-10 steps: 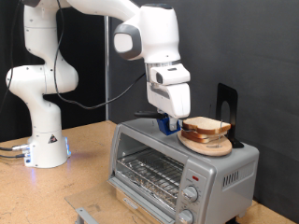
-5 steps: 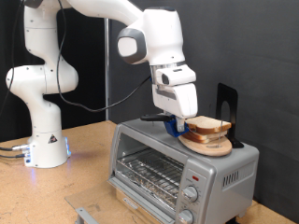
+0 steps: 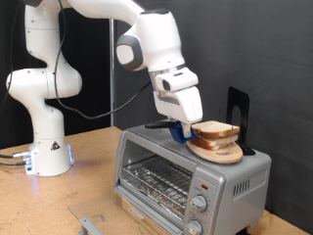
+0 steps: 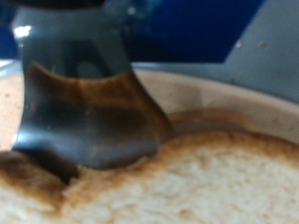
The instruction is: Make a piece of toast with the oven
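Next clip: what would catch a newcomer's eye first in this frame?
The white arm bent over the silver oven, its gripper down at the edge of the bread stacked on a round wooden plate on the oven's top, towards the exterior view's right. The top piece of toast is pale with a tan crust; the wrist view shows a metal utensil pressed right against a slice. Below, the oven's wire rack sits empty above the open glass door.

Oven [image 3: 186, 174]: placed right of the arm base [image 3: 44, 147].
Plate [image 3: 217, 152]: set on the oven top.
Toast [image 3: 215, 131]: stacked on the plate.
Gripper [image 3: 182, 130]: positioned just left of the toast.
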